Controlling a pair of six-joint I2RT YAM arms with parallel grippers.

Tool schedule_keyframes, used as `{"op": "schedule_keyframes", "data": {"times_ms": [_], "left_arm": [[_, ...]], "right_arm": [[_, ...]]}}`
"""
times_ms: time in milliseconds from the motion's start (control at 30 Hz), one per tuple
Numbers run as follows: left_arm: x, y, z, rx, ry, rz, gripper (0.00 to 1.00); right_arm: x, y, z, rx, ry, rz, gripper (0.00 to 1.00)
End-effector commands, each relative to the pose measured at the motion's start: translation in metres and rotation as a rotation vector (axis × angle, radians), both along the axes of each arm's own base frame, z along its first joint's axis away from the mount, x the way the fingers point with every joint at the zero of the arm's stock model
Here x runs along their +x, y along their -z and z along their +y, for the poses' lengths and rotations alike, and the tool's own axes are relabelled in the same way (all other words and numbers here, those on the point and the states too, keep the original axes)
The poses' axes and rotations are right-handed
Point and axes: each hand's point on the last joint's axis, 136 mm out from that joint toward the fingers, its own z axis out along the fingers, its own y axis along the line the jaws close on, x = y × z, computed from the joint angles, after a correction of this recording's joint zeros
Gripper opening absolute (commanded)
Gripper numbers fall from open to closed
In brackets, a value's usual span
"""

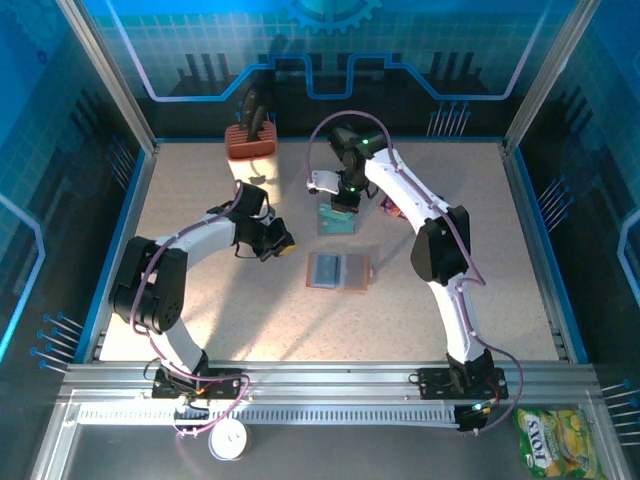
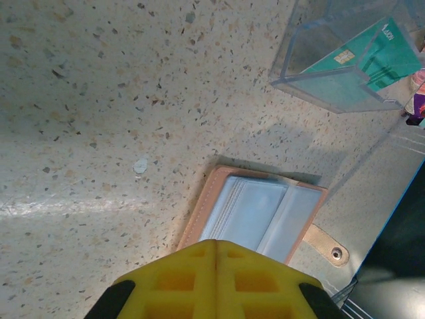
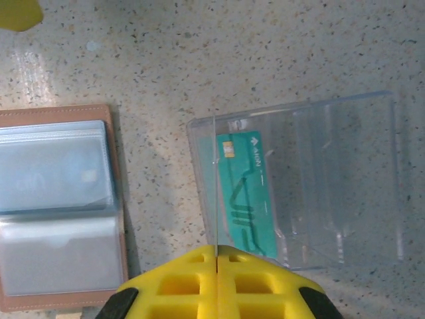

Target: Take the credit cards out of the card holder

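Right end effector (image 3: pixel 216 287): yellow fingers pressed together, a thin card between them. It hangs over the rim of a clear tray (image 3: pixel 345 166). One teal credit card (image 3: pixel 247 193) lies flat inside the tray, against one end.

Left end effector (image 2: pixel 216 282): fingers together, empty, poised just off the card holder (image 2: pixel 255 216). The holder lies open about the middle of the table (image 2: pixel 99 100), blue-grey sleeves up, snap tab out. The tray sits just beyond it toward the far edge, not touching. A brown container (image 1: pixel 252 142) stands at the far edge.
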Motion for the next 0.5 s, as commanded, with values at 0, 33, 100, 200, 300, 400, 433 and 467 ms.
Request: {"op": "schedule_keyframes", "data": {"times_ms": [0, 33, 100, 200, 300, 400, 433, 467], "left_arm": [[0.002, -0.009, 0.0, -0.019, 0.002, 0.004, 0.06], [0.003, -0.008, 0.0, -0.019, 0.003, 0.007, 0.06], [0.004, -0.007, 0.0, -0.02, 0.003, 0.011, 0.06], [0.006, -0.006, -0.001, -0.019, 0.003, 0.015, 0.06], [0.007, -0.005, -0.001, -0.014, 0.006, 0.021, 0.06], [0.008, -0.002, 0.0, -0.006, 0.011, 0.032, 0.06], [0.009, -0.001, 0.0, -0.004, 0.012, 0.035, 0.06], [0.009, 0.0, -0.001, -0.003, 0.012, 0.038, 0.06]], "right_arm": [[-0.001, 0.012, -0.009, -0.039, -0.017, 0.053, 0.0], [0.002, 0.014, -0.009, -0.043, -0.02, 0.049, 0.0], [0.004, 0.017, -0.009, -0.049, -0.025, 0.045, 0.0], [0.009, 0.019, -0.01, -0.049, -0.03, 0.034, 0.0], [0.012, 0.024, -0.012, -0.064, -0.034, 0.025, 0.0], [0.015, 0.029, -0.013, -0.08, -0.036, 0.022, 0.0], [0.015, 0.031, -0.014, -0.085, -0.038, 0.022, 0.0], [0.016, 0.033, -0.014, -0.091, -0.038, 0.02, 0.0]]}}
